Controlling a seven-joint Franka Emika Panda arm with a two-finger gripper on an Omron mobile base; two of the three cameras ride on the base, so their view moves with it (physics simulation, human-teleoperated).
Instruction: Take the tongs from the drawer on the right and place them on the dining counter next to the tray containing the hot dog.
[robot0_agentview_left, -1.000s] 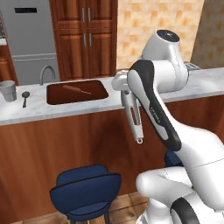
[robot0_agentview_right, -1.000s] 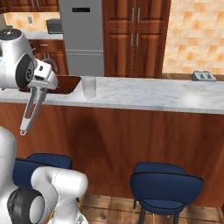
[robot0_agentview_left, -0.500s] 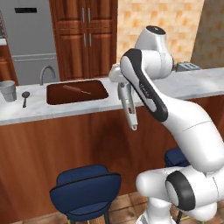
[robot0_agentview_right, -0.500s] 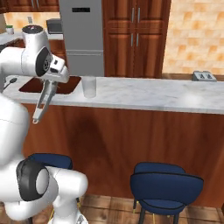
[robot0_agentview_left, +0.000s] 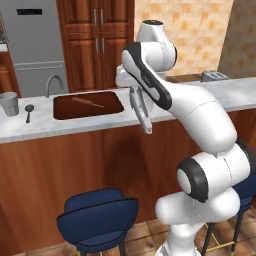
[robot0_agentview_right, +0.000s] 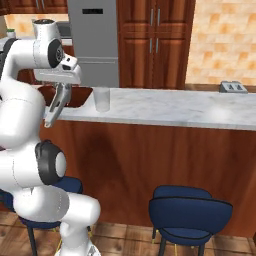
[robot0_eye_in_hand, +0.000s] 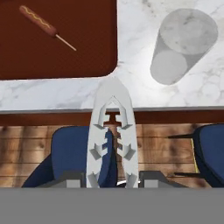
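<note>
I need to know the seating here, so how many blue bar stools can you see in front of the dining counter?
2. One blue stool stands before the dining counter on the right; the other is further left, near the robot's base. More may lie outside the frames.

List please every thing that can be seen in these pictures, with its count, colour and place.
tongs: one, silver-grey, held in the fingers, hanging over the front edge of the dining counter
dining counter: one, pale marble top, reddish-brown front
tray: one, dark reddish-brown, on the counter
hot dog: one, tan-brown, in the tray
cups: two, pale grey, on the counter beside the tray
spoon: one, dark, on the counter between one cup and the tray
stools: two seats visible, dark blue, in front of the counter
toaster: one, grey, behind the counter
fridge: one, grey, at the back
cabinets: reddish-brown, at the back
gripper: one, fingers closed on the tongs
</note>
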